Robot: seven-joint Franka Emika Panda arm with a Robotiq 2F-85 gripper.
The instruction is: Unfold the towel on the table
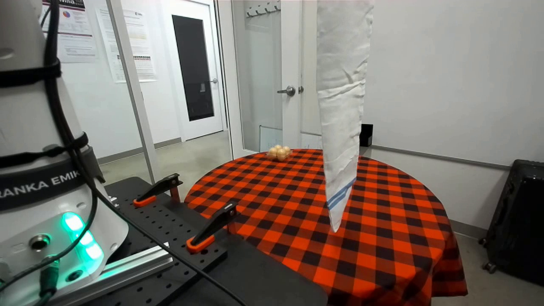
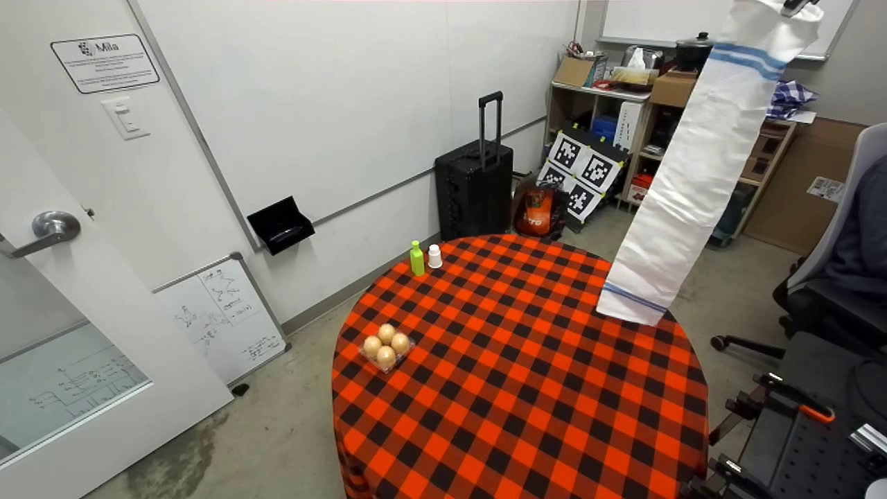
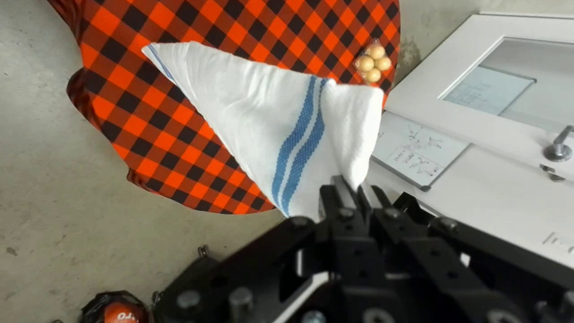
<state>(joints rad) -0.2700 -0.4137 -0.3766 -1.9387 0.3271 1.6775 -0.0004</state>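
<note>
Long white blue-striped cloth towel (image 2: 710, 159) hangs lengthwise below black gripper (image 3: 356, 193), jaws clenched on its top, free end over round red-and-black-checked table (image 2: 513, 388)

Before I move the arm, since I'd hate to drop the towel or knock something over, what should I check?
1. Gripper shut on the towel: ok.
2. Towel drawn out lengthwise, not bunched: ok.
3. Lower end lifted off the table: ok.
4. Eggs apart from the towel: ok.
5. Green bottle and white container apart from the towel: ok, in an exterior view.
6. Towel laid flat on the table: not ok, it hangs from the gripper.
</note>
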